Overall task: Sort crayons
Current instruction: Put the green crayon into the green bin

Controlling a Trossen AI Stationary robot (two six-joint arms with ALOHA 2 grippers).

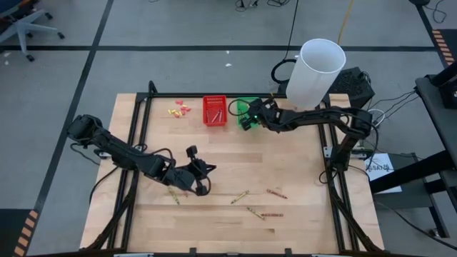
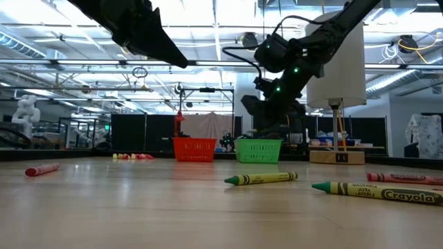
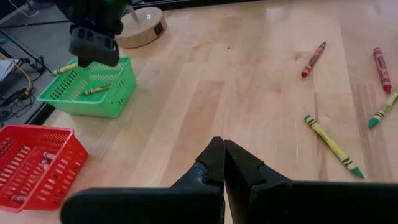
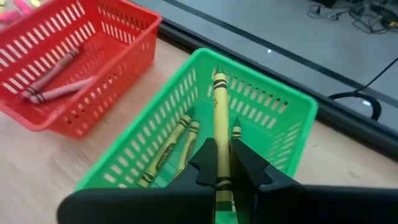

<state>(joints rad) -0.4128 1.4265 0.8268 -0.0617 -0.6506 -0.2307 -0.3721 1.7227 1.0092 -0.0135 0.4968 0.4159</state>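
Overhead, striplights, crayons [image 2: 261, 179] on wooden table [image 1: 300, 164]

Wooden table [image 1: 300, 164] carries red basket [image 1: 214, 111], green basket [image 1: 245, 108], loose crayons [image 1: 276, 193].

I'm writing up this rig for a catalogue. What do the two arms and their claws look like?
Both arms are dark, nearly black, jointed links with black cables looped alongside. The left claw and the right claw each end in two matte black wedge-shaped fingers that taper to points. Small green lights glow on the right arm's wrist. No lettering is visible on either arm.
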